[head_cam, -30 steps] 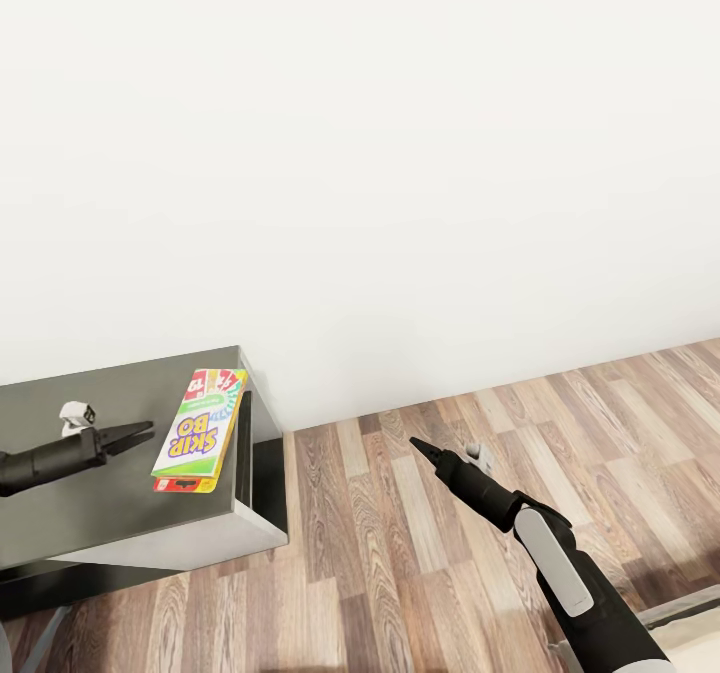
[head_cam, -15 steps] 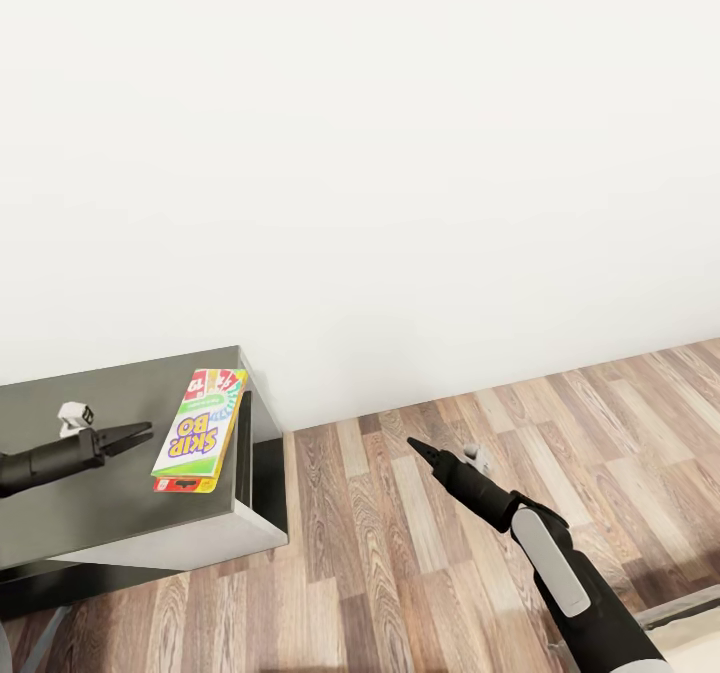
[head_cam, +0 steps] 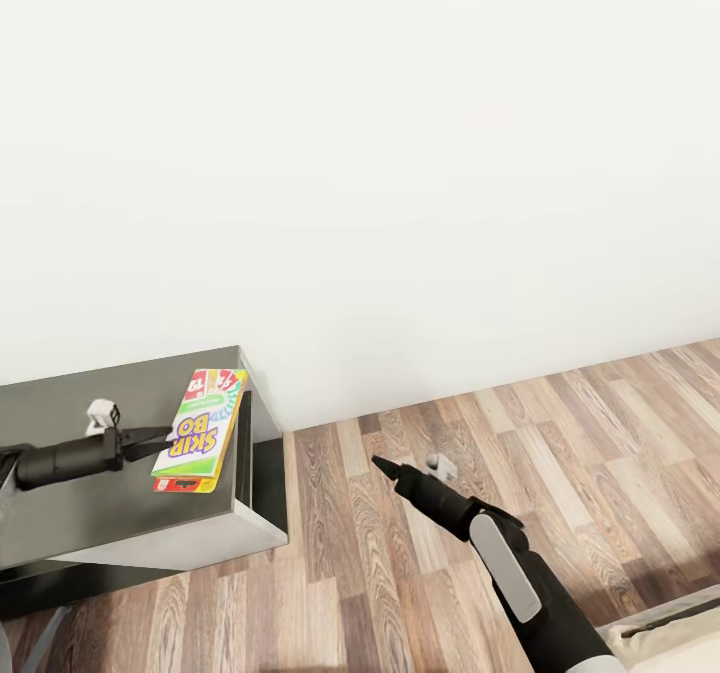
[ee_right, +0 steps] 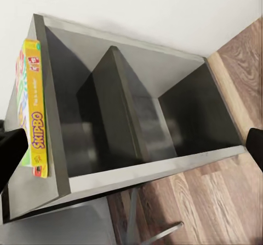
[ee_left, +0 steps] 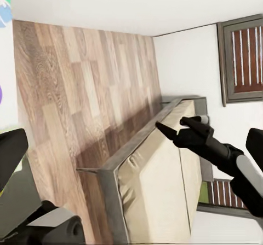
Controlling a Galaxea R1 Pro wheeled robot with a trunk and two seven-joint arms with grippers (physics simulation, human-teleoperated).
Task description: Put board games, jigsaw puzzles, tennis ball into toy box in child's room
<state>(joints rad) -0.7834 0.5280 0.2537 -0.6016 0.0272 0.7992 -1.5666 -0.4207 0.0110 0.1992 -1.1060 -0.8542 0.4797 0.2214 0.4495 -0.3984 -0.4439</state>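
Board game [head_cam: 199, 430], yellow-red Skip-Bo box, flat on cabinet [head_cam: 80, 513], left pincer [head_cam: 158, 442] seemingly touching

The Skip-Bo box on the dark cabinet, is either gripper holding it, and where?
Neither holds it. The left gripper touches the Skip-Bo box at its long edge; the right gripper hangs over the floor.

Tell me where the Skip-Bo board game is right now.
In the head view the Skip-Bo board game lies flat on the dark grey cabinet top near its right edge, lower left, with the left pincer at its side.
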